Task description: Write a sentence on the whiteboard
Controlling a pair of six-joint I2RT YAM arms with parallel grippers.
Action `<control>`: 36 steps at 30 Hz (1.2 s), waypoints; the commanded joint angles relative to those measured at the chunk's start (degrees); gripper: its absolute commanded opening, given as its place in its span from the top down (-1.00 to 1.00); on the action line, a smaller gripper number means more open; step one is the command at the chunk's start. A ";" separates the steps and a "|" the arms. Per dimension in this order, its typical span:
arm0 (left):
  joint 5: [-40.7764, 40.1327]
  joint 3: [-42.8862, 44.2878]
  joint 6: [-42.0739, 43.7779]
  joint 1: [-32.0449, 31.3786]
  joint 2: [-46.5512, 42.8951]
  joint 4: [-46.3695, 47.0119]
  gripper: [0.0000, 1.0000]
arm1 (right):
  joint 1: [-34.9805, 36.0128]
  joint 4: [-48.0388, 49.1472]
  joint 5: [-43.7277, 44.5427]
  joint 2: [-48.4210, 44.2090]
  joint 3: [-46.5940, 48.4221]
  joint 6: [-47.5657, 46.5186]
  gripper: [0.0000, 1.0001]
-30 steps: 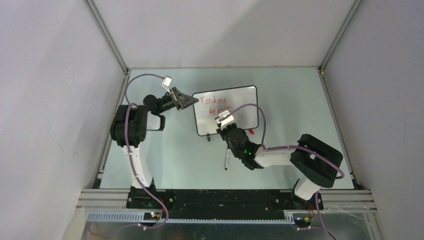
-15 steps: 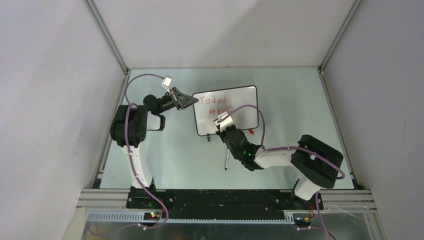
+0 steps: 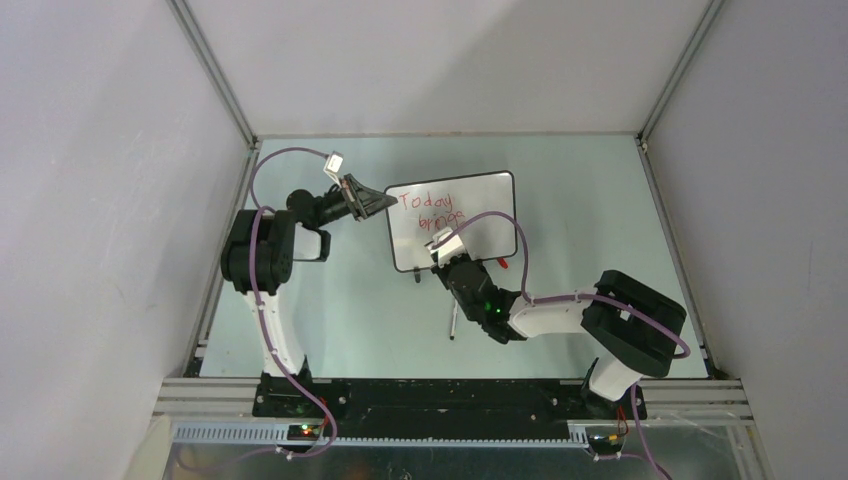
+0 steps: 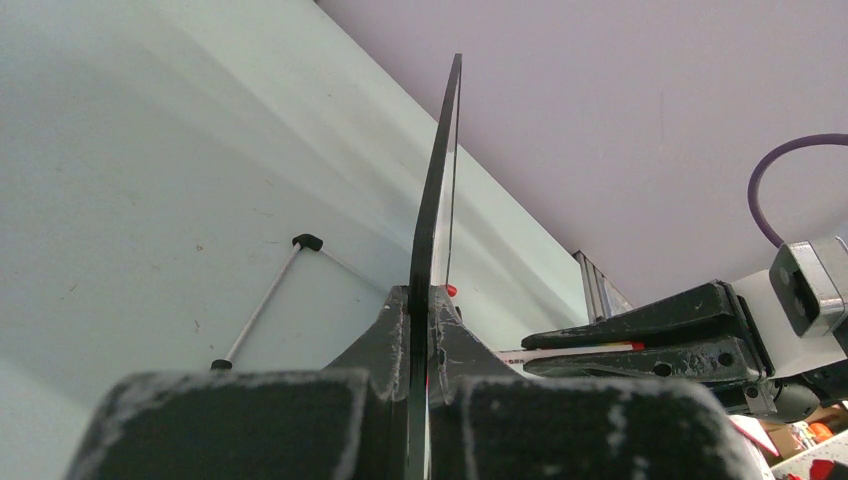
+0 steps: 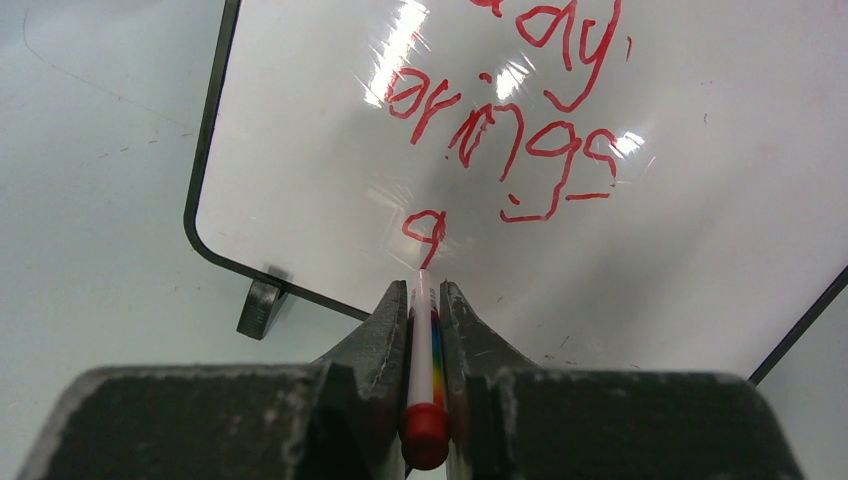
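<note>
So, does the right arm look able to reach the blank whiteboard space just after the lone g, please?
Probably yes: the right gripper holds the marker with its tip at the g, and the whiteboard beside it is bare and unobstructed.

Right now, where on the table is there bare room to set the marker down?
Bare table lies right of the whiteboard out to the right wall, and in a strip behind it. Crowded: the board's left edge, clamped by the left gripper, and its front, where the right gripper holds the marker near a thin rod.
</note>
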 commanded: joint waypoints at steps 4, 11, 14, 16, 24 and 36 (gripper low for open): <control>-0.26 0.31 1.63 0.52 -0.73 2.70 1.00 | 0.30 1.15 -0.37 -0.28 1.70 0.81 1.00; -0.28 0.35 1.57 0.50 -0.73 2.68 1.00 | 0.40 2.03 -1.60 -0.14 1.78 0.59 1.00; -0.28 0.34 1.56 0.50 -0.71 2.70 1.00 | 0.39 2.47 -2.21 -0.06 1.73 0.50 1.00; -0.34 0.32 1.56 0.53 -0.77 2.68 1.00 | 0.37 2.81 -2.54 0.07 1.77 0.42 1.00; -0.35 0.37 1.56 0.46 -0.73 2.70 1.00 | 0.35 4.38 -3.31 0.33 1.77 -0.13 1.00; -0.29 0.31 1.56 0.53 -0.70 2.69 1.00 | 0.31 2.56 -3.96 -1.97 1.82 0.84 1.00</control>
